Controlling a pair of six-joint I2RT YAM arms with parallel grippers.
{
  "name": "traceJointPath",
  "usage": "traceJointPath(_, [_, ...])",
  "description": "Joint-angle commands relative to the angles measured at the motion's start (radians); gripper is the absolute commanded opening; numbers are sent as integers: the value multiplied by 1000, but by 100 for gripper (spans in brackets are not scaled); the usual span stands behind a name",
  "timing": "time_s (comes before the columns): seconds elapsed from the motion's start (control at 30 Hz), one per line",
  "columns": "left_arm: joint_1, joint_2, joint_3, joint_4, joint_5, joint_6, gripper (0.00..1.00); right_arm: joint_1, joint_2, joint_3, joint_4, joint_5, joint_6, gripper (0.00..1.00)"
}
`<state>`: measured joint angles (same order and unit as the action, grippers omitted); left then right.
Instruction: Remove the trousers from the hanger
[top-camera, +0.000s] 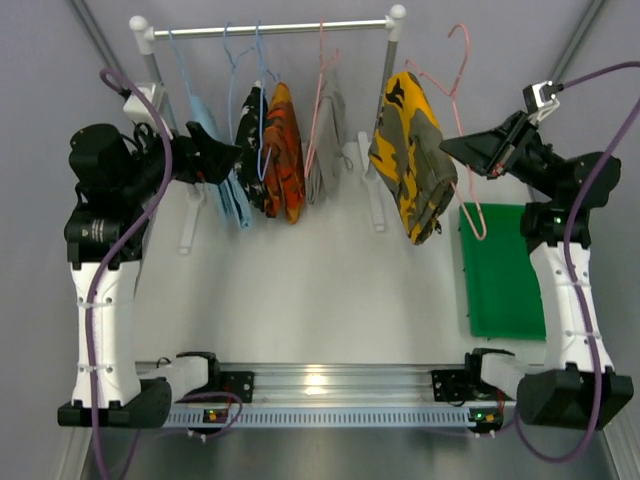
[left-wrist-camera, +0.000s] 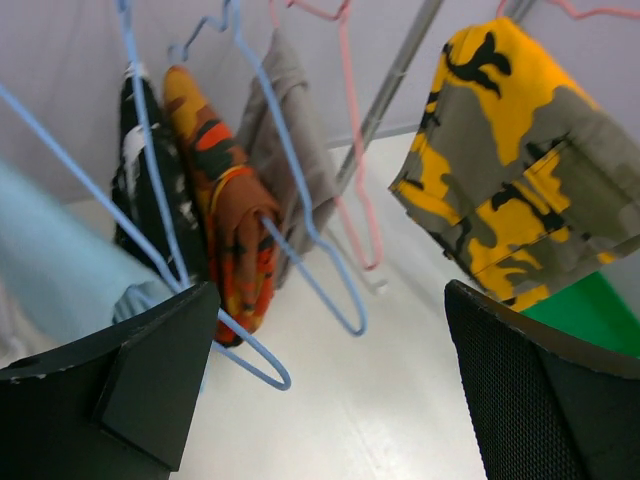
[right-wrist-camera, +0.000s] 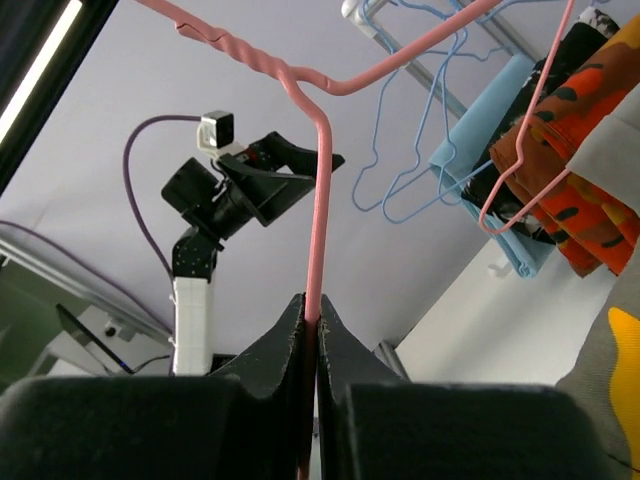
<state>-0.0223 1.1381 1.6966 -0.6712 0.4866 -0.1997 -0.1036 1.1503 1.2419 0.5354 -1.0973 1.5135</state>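
The camouflage trousers (top-camera: 412, 155) hang folded over the pink hanger (top-camera: 462, 95), just right of the rack's right post. The hanger's hook is off the rail and tilted in the air. My right gripper (top-camera: 447, 149) is shut on the hanger's wire beside the trousers. In the right wrist view the pink hanger (right-wrist-camera: 317, 190) runs up from between the closed jaws of the right gripper (right-wrist-camera: 312, 305), with a corner of the trousers (right-wrist-camera: 612, 385) at the lower right. My left gripper (top-camera: 228, 155) stands open and empty by the garments at the rack's left. From the left gripper (left-wrist-camera: 330, 390), the trousers (left-wrist-camera: 520, 170) show at the upper right.
The clothes rack (top-camera: 270, 28) carries blue wire hangers (left-wrist-camera: 290, 200), a light blue cloth (top-camera: 215, 160), an orange-and-black garment (top-camera: 282, 150) and a grey garment (top-camera: 325, 145) on a second pink hanger. A green mat (top-camera: 505, 270) lies on the white table at the right.
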Motion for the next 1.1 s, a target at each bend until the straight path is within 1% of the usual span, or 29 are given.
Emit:
traceJointPath(0.0, [2, 52, 96, 124, 188, -119, 99, -13, -168, -10, -93, 125, -248, 0])
traceJointPath(0.07, [4, 95, 149, 149, 216, -162, 99, -13, -231, -39, -170, 148, -288, 0])
traceJointPath(0.13, [1, 138, 173, 188, 280, -217, 99, -13, -273, -80, -195, 174, -283, 0])
traceJointPath(0.17, [1, 153, 178, 244, 303, -290, 99, -13, -287, -96, -196, 181, -268, 0])
traceJointPath(0.2, [-16, 169, 178, 280, 347, -332, 99, -13, -297, -111, -198, 197, -262, 0])
traceJointPath(0.23, [-28, 195, 175, 313, 359, -369, 99, -11, -322, -140, -204, 207, -259, 0])
traceJointPath(0.27, [-50, 207, 173, 344, 360, -424, 99, -11, -331, -150, -218, 217, -265, 0])
traceJointPath(0.3, [-100, 219, 173, 398, 359, -447, 99, -11, -337, -156, -236, 240, -274, 0])
traceJointPath(0.37, [-155, 264, 172, 444, 362, -516, 99, -5, -357, -177, -276, 258, -291, 0])
traceJointPath(0.4, [-210, 281, 173, 481, 366, -538, 99, -2, -363, -185, -281, 276, -294, 0])
traceJointPath(0.43, [-241, 314, 182, 489, 363, -544, 99, 5, -376, -205, -284, 286, -297, 0])
traceJointPath(0.47, [-273, 328, 187, 490, 353, -537, 98, 7, -380, -211, -299, 293, -311, 0])
traceJointPath(0.5, [-336, 339, 189, 490, 339, -524, 98, 11, -383, -217, -308, 310, -318, 0])
traceJointPath(0.53, [-365, 354, 180, 504, 310, -515, 98, 18, -391, -231, -308, 318, -328, 0])
traceJointPath(0.57, [-422, 361, 175, 513, 290, -494, 98, 21, -394, -239, -307, 323, -329, 0])
traceJointPath(0.63, [-470, 383, 163, 545, 245, -491, 98, 27, -399, -252, -301, 327, -335, 0])
traceJointPath(0.67, [-513, 394, 163, 550, 201, -488, 95, 31, -402, -254, -299, 327, -341, 0])
traceJointPath(0.83, [-634, 469, 173, 549, 61, -489, 89, 67, -419, -263, -299, 336, -384, 0])
traceJointPath(0.87, [-666, 482, 172, 559, 34, -515, 87, 71, -423, -268, -302, 346, -389, 0])
traceJointPath(1.0, [-735, 540, 169, 601, 14, -587, 84, 96, -431, -275, -347, 362, -423, 0])
traceJointPath(1.07, [-771, 561, 170, 619, 4, -601, 84, 133, -431, -274, -353, 364, -435, 0])
